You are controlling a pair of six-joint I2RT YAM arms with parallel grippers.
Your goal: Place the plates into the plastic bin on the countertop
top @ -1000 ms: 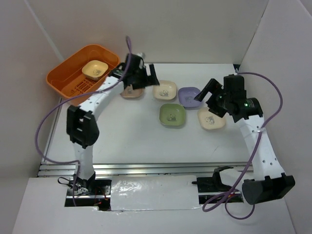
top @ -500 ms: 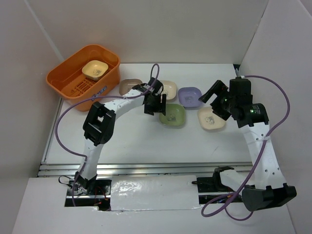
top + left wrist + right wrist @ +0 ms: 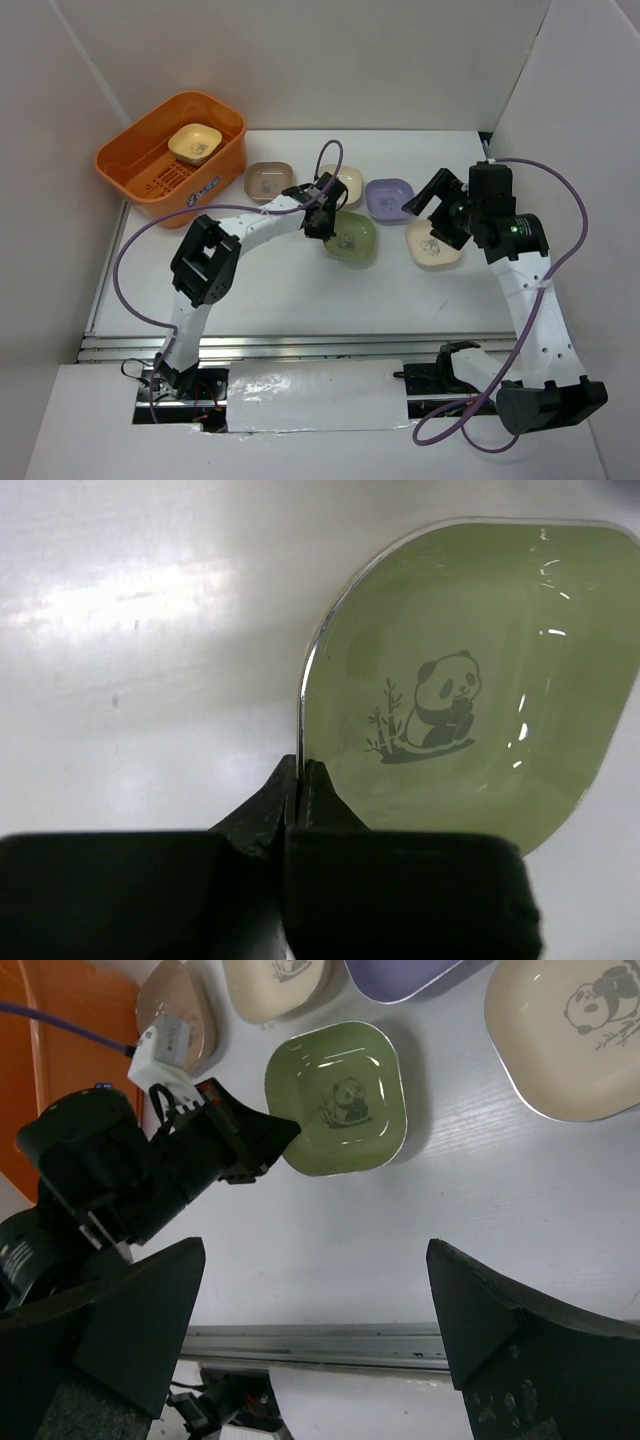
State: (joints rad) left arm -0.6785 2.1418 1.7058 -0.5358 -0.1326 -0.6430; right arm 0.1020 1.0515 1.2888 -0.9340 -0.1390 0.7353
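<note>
The white surface (image 3: 280, 290) has a metal rail (image 3: 300, 345) along its near edge. At its far-left corner stands the orange bin (image 3: 120, 165). Just right of the bin lies a brown plate (image 3: 268, 181), then a cream plate (image 3: 349, 180), partly hidden, and a lavender plate (image 3: 388, 198), the three in a loose row. Nearer the rail lie a green plate (image 3: 355, 238) with a panda print and, to its right, a second cream plate (image 3: 432, 248), close beside the lavender one.
</note>
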